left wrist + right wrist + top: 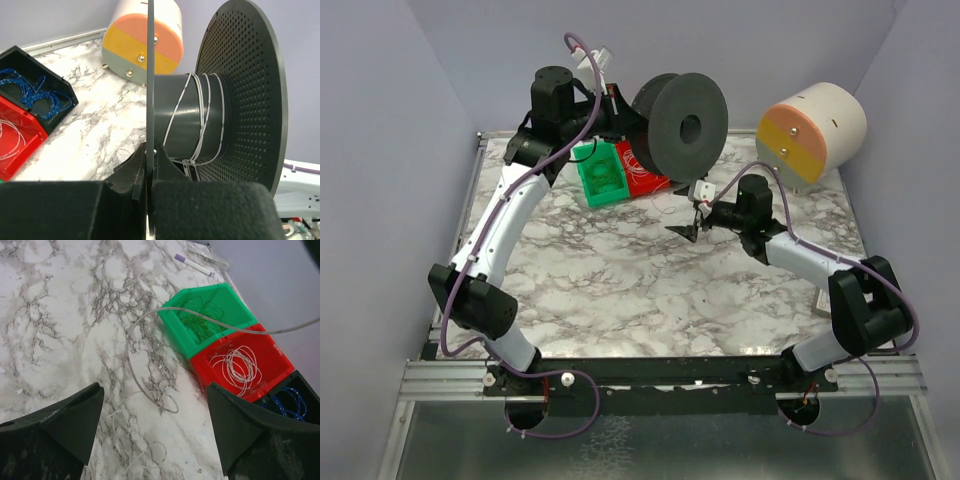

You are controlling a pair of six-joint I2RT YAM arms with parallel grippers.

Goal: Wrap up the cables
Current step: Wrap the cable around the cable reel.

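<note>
The left gripper (150, 172) is clamped on the thin near flange of the dark grey spool (250, 100). The spool's hub carries a few turns of whitish cable (202, 120). The right gripper (155, 432) hangs with its fingers wide apart over the tabletop (60, 315), above a loose whitish strand (129, 352). Near the far edge, a green bin (220, 295), a red bin (272, 352) and a black bin (305, 385) hold green coils (197, 322), whitish coils (237, 367) and blue coils (285, 402).
</note>
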